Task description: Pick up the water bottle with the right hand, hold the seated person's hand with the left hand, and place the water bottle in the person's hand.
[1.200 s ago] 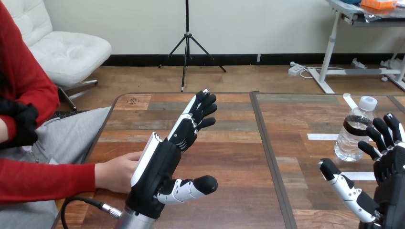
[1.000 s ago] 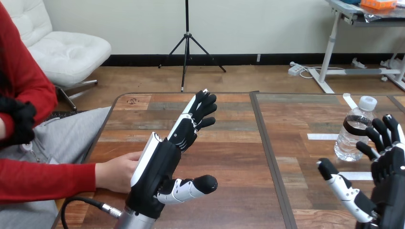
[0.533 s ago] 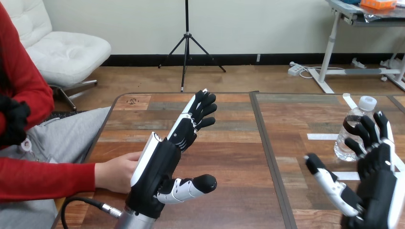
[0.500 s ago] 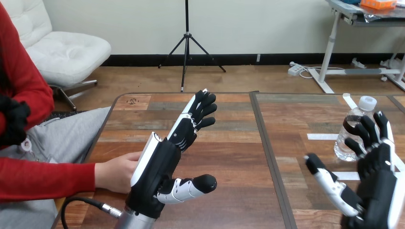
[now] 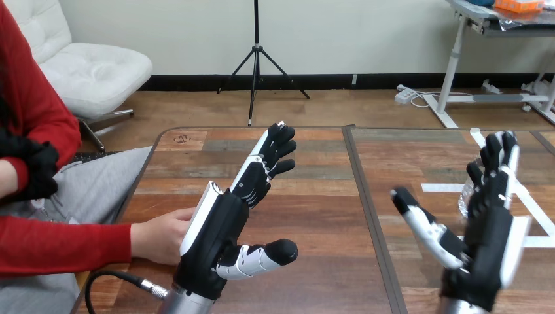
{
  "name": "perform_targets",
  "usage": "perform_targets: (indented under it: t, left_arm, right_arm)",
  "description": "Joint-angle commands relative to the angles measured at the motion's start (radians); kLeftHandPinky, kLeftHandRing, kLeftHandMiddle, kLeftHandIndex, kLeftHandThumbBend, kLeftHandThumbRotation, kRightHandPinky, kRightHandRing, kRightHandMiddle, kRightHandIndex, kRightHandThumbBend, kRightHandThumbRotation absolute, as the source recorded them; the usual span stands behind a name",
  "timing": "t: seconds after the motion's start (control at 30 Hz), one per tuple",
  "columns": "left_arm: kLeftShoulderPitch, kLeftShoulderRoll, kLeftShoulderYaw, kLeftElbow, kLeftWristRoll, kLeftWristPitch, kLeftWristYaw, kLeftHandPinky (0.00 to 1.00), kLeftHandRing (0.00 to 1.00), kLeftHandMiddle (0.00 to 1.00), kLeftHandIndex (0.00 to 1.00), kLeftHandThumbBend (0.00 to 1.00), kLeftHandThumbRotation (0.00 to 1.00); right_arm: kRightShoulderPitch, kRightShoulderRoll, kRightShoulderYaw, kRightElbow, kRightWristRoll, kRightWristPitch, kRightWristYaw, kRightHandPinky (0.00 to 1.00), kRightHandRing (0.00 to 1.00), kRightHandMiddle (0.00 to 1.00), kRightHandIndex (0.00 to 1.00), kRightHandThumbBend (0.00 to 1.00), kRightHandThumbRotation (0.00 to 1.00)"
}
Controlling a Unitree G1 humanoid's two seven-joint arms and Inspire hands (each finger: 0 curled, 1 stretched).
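Water bottle (image 5: 463, 203) mostly hidden behind right hand (image 5: 487, 242), fingers straight, contents unseen

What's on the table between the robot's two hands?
Nothing: the head view shows bare table and its dark seam between the left hand and right hand.

You have bright, even light across the whole frame, and it seems to fall from above. The table (image 5: 314, 196), filling the middle and lower part, is lit flat, with a faint pale sheen on the wood toward the right edge. Its dark seam (image 5: 366, 196) runs straight down the centre without bowing. At lower centre, the left hand (image 5: 216, 235) shows a bright white back while its black fingers read dark but distinct. At lower right, the right hand (image 5: 487, 229) has a darker palm side and a bright white rim. At lower left, the person's hand (image 5: 160, 234) is softly and evenly lit.
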Motion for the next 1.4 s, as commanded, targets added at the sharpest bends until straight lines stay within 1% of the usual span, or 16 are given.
perform_targets:
  t: [0.0, 0.1, 0.17, 0.23, 0.43, 0.53, 0.57, 0.63, 0.67, 0.8, 0.93, 1.1, 1.2, 1.27, 1.3, 1.37]
  left_arm:
    - [-0.033, -0.004, -0.008, -0.037, -0.020, -0.007, -0.003, 0.88, 0.94, 0.96, 0.98, 0.92, 0.76]
    - [-0.033, -0.004, -0.009, -0.037, -0.023, -0.008, -0.006, 0.88, 0.94, 0.96, 0.98, 0.92, 0.76]
    - [-0.032, -0.004, -0.009, -0.037, -0.025, -0.009, -0.007, 0.88, 0.93, 0.96, 0.98, 0.91, 0.76]
    - [-0.031, -0.004, -0.009, -0.037, -0.026, -0.010, -0.008, 0.88, 0.93, 0.96, 0.98, 0.91, 0.75]
    - [-0.029, -0.002, -0.010, -0.040, -0.031, -0.008, -0.014, 0.88, 0.94, 0.96, 0.98, 0.91, 0.75]
    - [-0.026, -0.001, -0.013, -0.045, -0.040, 0.000, -0.020, 0.88, 0.94, 0.96, 0.98, 0.92, 0.74]
    - [-0.026, -0.001, -0.012, -0.046, -0.040, 0.000, -0.020, 0.88, 0.94, 0.96, 0.98, 0.92, 0.74]
    - [-0.025, -0.002, -0.011, -0.047, -0.045, -0.002, -0.020, 0.88, 0.94, 0.96, 0.98, 0.93, 0.75]
    - [-0.025, -0.002, -0.011, -0.046, -0.047, -0.003, -0.020, 0.88, 0.94, 0.96, 0.98, 0.93, 0.75]
    - [-0.025, 0.000, -0.012, -0.045, -0.054, -0.004, -0.023, 0.88, 0.94, 0.96, 0.98, 0.92, 0.75]
    - [-0.025, 0.002, -0.011, -0.048, -0.052, -0.001, -0.023, 0.88, 0.94, 0.96, 0.98, 0.92, 0.76]
    - [-0.023, 0.005, -0.010, -0.052, -0.048, 0.000, -0.021, 0.88, 0.94, 0.96, 0.98, 0.91, 0.76]
    - [-0.021, 0.006, -0.009, -0.060, -0.040, 0.004, -0.017, 0.88, 0.94, 0.96, 0.98, 0.92, 0.77]
    - [-0.020, 0.006, -0.008, -0.062, -0.038, 0.005, -0.015, 0.88, 0.94, 0.97, 0.98, 0.92, 0.77]
    - [-0.021, 0.006, -0.009, -0.062, -0.042, 0.006, -0.017, 0.88, 0.94, 0.97, 0.98, 0.92, 0.77]
    - [-0.022, 0.006, -0.010, -0.062, -0.046, 0.007, -0.020, 0.88, 0.94, 0.97, 0.98, 0.92, 0.77]
  right_arm:
    - [-0.112, 0.060, 0.015, 0.061, -0.063, -0.004, -0.093, 1.00, 1.00, 1.00, 1.00, 1.00, 0.28]
    - [-0.139, 0.063, 0.026, 0.090, -0.097, 0.012, -0.156, 1.00, 1.00, 1.00, 1.00, 1.00, 0.29]
    - [-0.149, 0.061, 0.035, 0.103, -0.112, 0.016, -0.186, 1.00, 1.00, 1.00, 1.00, 1.00, 0.30]
    - [-0.167, 0.060, 0.047, 0.126, -0.117, 0.017, -0.207, 1.00, 1.00, 1.00, 1.00, 1.00, 0.30]
    - [-0.208, 0.065, 0.078, 0.161, -0.127, 0.062, -0.260, 1.00, 1.00, 1.00, 1.00, 1.00, 0.32]
    - [-0.225, 0.071, 0.092, 0.169, -0.127, 0.089, -0.287, 1.00, 1.00, 1.00, 1.00, 1.00, 0.33]
    - [-0.232, 0.072, 0.098, 0.172, -0.140, 0.107, -0.308, 1.00, 1.00, 1.00, 1.00, 1.00, 0.33]
    - [-0.261, 0.075, 0.121, 0.189, -0.165, 0.155, -0.369, 1.00, 1.00, 1.00, 1.00, 1.00, 0.36]
    - [-0.272, 0.077, 0.128, 0.196, -0.172, 0.169, -0.389, 1.00, 1.00, 1.00, 1.00, 1.00, 0.36]
    - [-0.298, 0.077, 0.148, 0.217, -0.180, 0.189, -0.426, 1.00, 1.00, 1.00, 1.00, 1.00, 0.36]
    - [-0.330, 0.069, 0.174, 0.247, -0.206, 0.220, -0.477, 1.00, 1.00, 1.00, 1.00, 1.00, 0.35]
    - [-0.361, 0.064, 0.195, 0.282, -0.207, 0.233, -0.505, 1.00, 1.00, 1.00, 1.00, 1.00, 0.35]
    - [-0.384, 0.064, 0.206, 0.306, -0.204, 0.256, -0.510, 1.00, 1.00, 1.00, 1.00, 1.00, 0.35]
    - [-0.390, 0.066, 0.215, 0.305, -0.198, 0.300, -0.492, 1.00, 1.00, 1.00, 1.00, 1.00, 0.36]
    - [-0.393, 0.067, 0.218, 0.304, -0.193, 0.320, -0.477, 1.00, 1.00, 1.00, 1.00, 1.00, 0.38]
    - [-0.396, 0.067, 0.223, 0.302, -0.185, 0.337, -0.463, 1.00, 1.00, 1.00, 1.00, 1.00, 0.39]
